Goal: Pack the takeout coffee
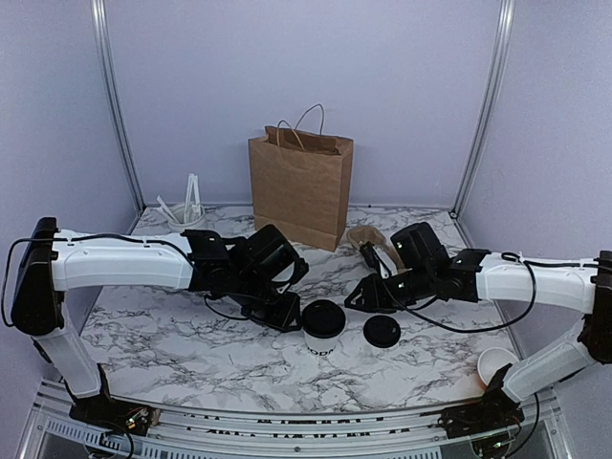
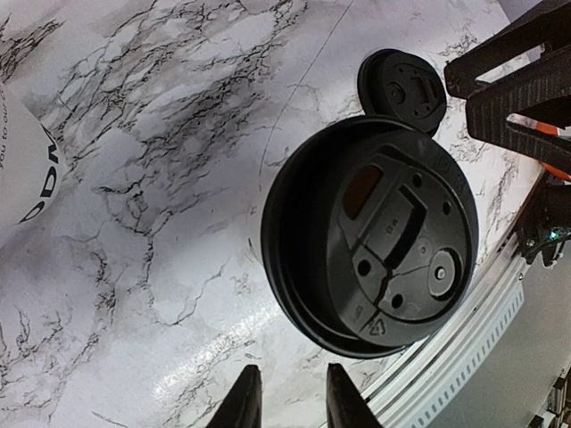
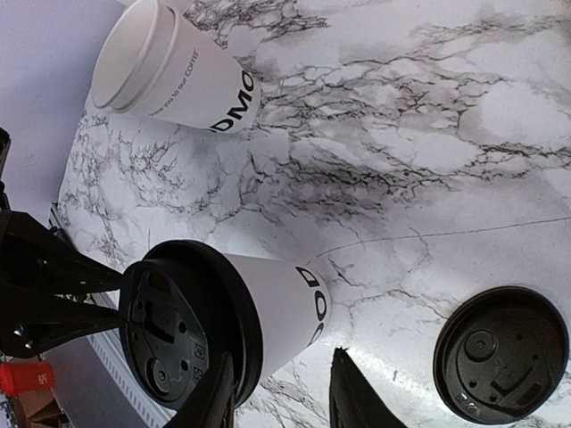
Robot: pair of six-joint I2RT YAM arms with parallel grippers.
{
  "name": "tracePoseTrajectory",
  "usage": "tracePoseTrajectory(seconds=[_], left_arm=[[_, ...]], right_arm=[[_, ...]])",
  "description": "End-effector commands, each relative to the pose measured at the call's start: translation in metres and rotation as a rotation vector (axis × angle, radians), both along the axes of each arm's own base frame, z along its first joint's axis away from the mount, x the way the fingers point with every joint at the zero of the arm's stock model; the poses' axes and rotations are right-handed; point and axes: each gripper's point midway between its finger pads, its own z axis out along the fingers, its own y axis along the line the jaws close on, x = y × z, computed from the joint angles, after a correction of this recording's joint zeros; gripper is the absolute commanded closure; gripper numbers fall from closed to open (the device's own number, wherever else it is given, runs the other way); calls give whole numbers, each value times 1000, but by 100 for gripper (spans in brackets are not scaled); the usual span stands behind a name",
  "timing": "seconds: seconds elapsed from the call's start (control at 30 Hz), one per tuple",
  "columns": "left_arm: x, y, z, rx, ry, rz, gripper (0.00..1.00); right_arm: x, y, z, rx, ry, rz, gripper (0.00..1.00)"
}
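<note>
The takeout coffee [image 1: 323, 330], a white paper cup with black lettering and a black lid, stands upright near the table's middle front. My left gripper [image 1: 285, 314] is just left of it, open and empty. In the left wrist view the fingertips [image 2: 290, 370] stop short of the lid [image 2: 370, 236]. My right gripper [image 1: 361, 295] is just right of and behind the cup, open. In the right wrist view [image 3: 282, 357] the cup [image 3: 277, 308] lies just beyond the gap, one finger overlapping the lid's rim. The brown paper bag [image 1: 301, 186] stands open at the back.
A loose black lid [image 1: 382, 331] lies right of the coffee, and shows in both wrist views [image 2: 403, 87] [image 3: 501, 355]. A lidless white cup is at the near right. A lidless lettered cup [image 3: 169, 71] shows too. White utensils [image 1: 186, 206] stand back left.
</note>
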Motion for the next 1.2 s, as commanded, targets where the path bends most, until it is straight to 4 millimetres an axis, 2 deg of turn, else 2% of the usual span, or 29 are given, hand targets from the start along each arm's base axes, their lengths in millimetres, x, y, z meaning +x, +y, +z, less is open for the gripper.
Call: tracePoseTrajectory(seconds=[0.0, 0.6, 0.87, 0.93, 1.17], left_arm=[[-6, -8, 9, -49, 7, -12, 75], [2, -11, -1, -29, -1, 0, 75], [17, -4, -6, -14, -11, 23, 75], [21, -3, -6, -11, -14, 25, 75], [35, 2, -8, 10, -25, 32, 75]], right_arm=[[1, 11, 6, 40, -18, 49, 65], [-14, 17, -6, 33, 11, 62, 66], [-23, 17, -8, 30, 21, 42, 66], [-33, 23, -7, 33, 21, 63, 66], [-41, 23, -4, 41, 22, 50, 66]])
